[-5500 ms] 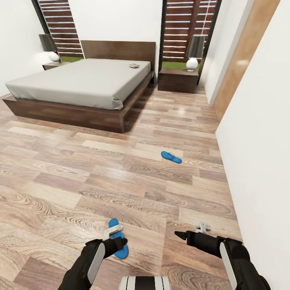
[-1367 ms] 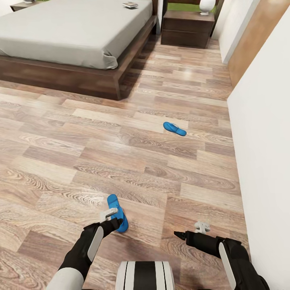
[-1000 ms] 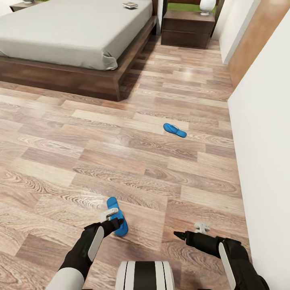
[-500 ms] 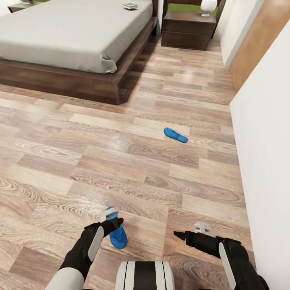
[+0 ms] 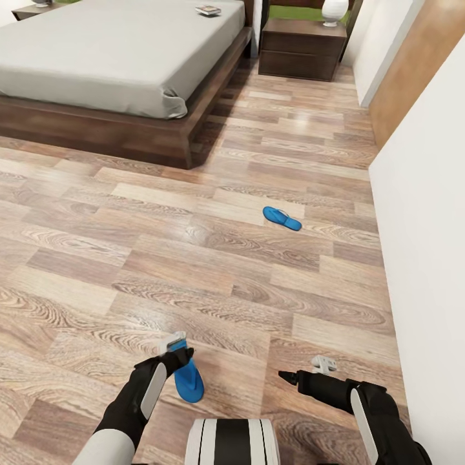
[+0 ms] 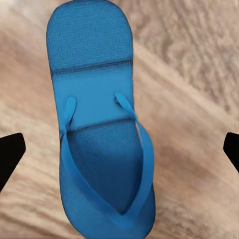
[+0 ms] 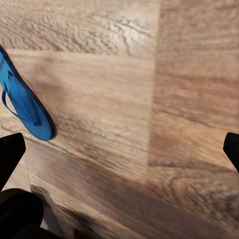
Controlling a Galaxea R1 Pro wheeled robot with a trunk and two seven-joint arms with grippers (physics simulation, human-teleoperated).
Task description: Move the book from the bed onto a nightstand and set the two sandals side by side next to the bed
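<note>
Left gripper (image 5: 175, 343) hangs over the near sandal (image 5: 188, 381), fingers spread wide; in the left wrist view the dark fingertips (image 6: 10, 157) sit far apart on either side of the sandal (image 6: 99, 124), clear of it, nothing pinched; the sandal lies flat, strap side up, on the wood floor (image 5: 84, 258).
Right gripper (image 5: 309, 371) held low over bare planks beside the white wall (image 5: 426, 258); fingers spread, nothing between them; the right wrist view catches one end of the near sandal (image 7: 25, 107) off to the side.
Second sandal (image 5: 281, 218) lies flat farther out on the floor, well apart from the first, between the bed's foot corner and the wall.
Bed (image 5: 110, 71) at the far left of the floor; book (image 5: 207, 10) on the mattress near the headboard-end corner on the nightstand side; nightstand (image 5: 299, 46) just beside the bed at the far wall, a white lamp base (image 5: 334, 11) on top.
</note>
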